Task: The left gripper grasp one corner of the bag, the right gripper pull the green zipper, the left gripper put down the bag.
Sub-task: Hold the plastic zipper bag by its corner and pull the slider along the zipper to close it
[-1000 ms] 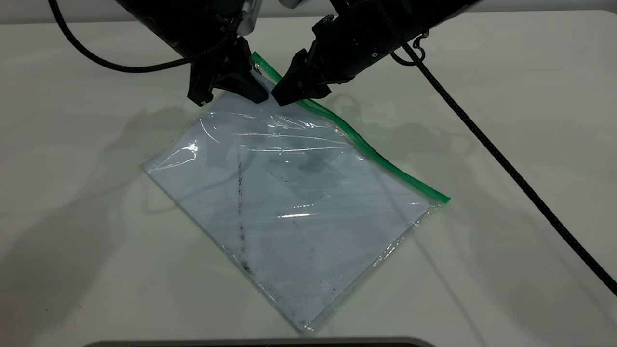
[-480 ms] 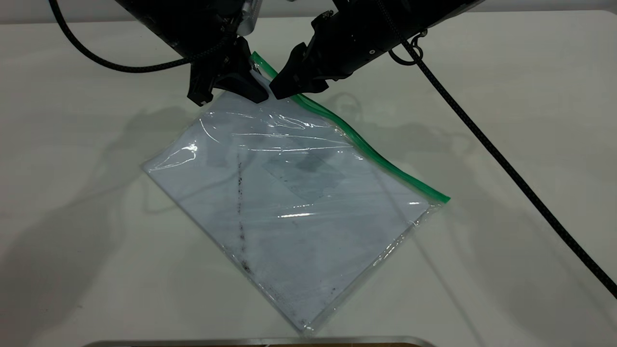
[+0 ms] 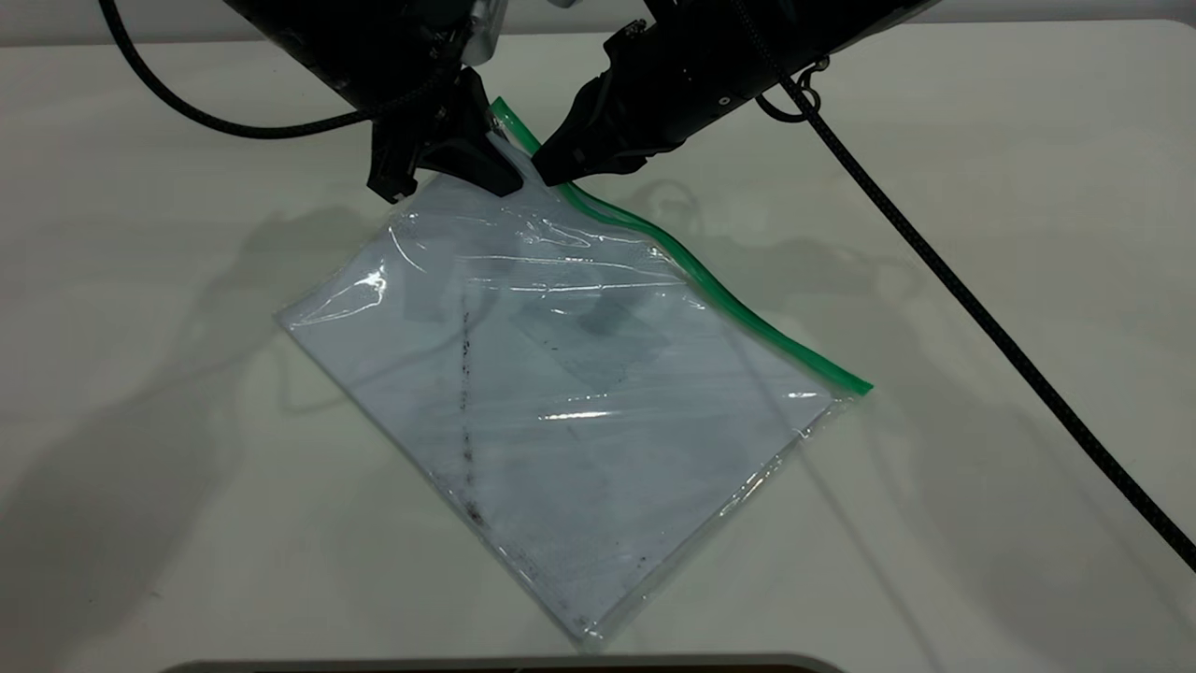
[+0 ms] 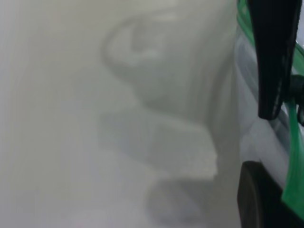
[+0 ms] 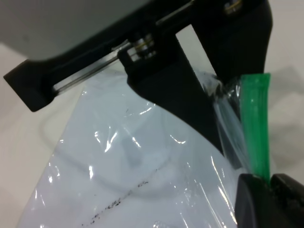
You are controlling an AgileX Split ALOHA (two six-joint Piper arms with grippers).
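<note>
Green zipper (image 3: 696, 274) pinched by right hand (image 3: 551, 168) at upper centre; left hand (image 3: 448, 178) clamped on bag (image 3: 561, 393) corner. Could slip off slick plastic mid-pull.

A pale, off-white table (image 3: 981, 523) fills nearly the whole exterior view, its matt top crossed by soft grey shadows. Along the far side its edge meets a darker grey strip. At the near edge, low in the middle, a thin grey curved rim (image 3: 505, 663) of some object just shows; what it belongs to cannot be told.
</note>
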